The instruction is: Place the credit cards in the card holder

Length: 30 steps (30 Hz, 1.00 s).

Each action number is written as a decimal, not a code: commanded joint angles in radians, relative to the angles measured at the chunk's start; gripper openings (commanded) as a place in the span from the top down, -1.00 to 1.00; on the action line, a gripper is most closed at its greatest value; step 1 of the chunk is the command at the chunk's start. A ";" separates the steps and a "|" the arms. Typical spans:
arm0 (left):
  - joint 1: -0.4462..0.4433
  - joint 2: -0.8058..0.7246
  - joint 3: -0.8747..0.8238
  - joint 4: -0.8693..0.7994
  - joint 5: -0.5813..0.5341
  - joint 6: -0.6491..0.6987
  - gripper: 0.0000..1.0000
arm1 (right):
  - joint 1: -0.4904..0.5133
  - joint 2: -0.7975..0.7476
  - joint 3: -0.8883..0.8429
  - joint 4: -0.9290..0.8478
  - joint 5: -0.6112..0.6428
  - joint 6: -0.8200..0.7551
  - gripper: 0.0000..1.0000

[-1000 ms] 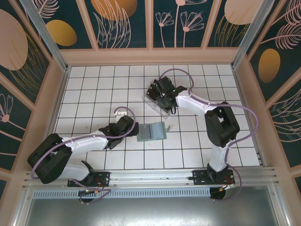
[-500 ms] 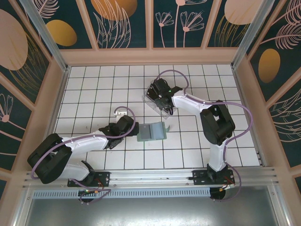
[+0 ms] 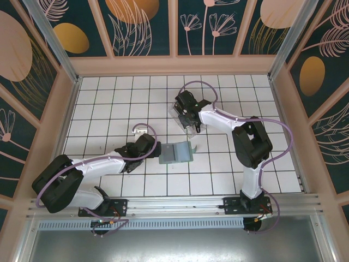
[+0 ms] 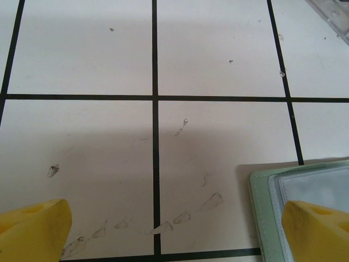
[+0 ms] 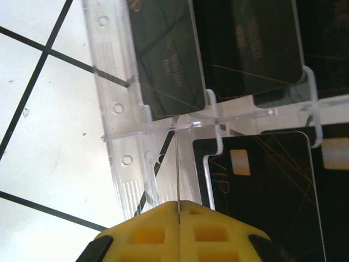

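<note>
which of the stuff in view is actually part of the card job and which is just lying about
Part of the job:
- black cards
- grey-green card holder
- clear plastic rack that the cards sit in

Just there:
- tiled table
- patterned walls

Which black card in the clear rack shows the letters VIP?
The lower card, in the right wrist view: it bears VIP and a pale chip square. The cards above it carry only faint gold text lines.
</note>
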 commanded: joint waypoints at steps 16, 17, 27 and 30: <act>0.000 0.042 0.053 -0.016 0.041 0.077 -0.97 | 0.051 -0.139 0.110 -0.045 -0.061 0.016 1.00; 0.000 0.044 0.053 -0.016 0.048 0.081 -0.97 | 0.056 -0.150 0.102 -0.039 -0.064 0.025 1.00; -0.009 0.065 0.070 -0.014 0.145 0.099 -0.97 | 0.078 -0.427 -0.274 0.308 -0.224 0.269 1.00; -0.022 0.069 0.071 -0.029 0.130 0.091 -0.97 | 0.078 -0.523 -0.449 0.478 -0.300 0.374 1.00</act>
